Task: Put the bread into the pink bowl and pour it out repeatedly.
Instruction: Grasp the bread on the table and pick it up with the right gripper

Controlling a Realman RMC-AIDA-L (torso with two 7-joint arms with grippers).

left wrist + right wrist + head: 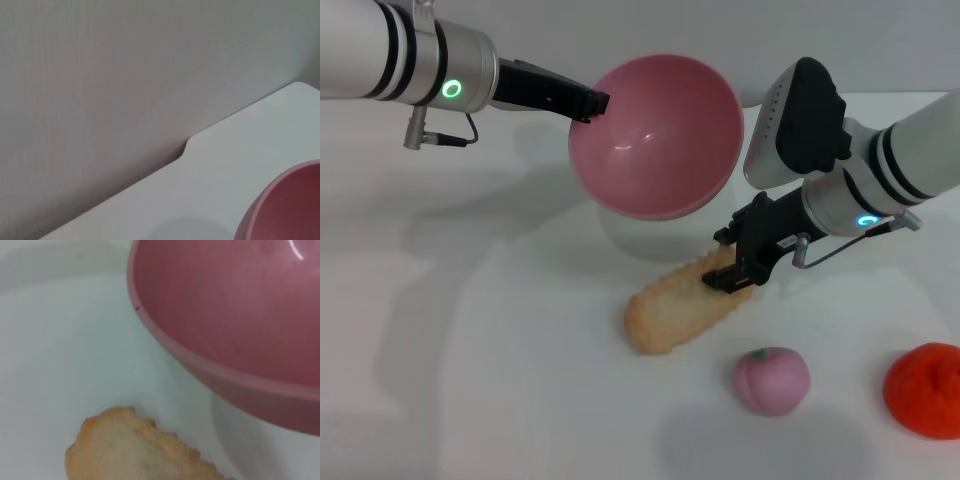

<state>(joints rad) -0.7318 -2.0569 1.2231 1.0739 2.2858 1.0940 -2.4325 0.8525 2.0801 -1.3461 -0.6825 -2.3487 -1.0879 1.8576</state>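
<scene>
The pink bowl (660,135) hangs tilted above the table with its empty inside facing me. My left gripper (590,103) is shut on its left rim. Only an edge of the pink bowl (290,210) shows in the left wrist view. Below the bowl, the bread (675,305) lies on the white table with its pale side up. My right gripper (728,262) is above the bread's right end, its fingers open. In the right wrist view the bread (135,452) shows close up under the bowl (235,315).
A small pink peach-like ball (772,380) rests in front of the bread, to the right. An orange fruit (925,388) sits at the right edge. The table's back edge (187,145) meets a grey wall.
</scene>
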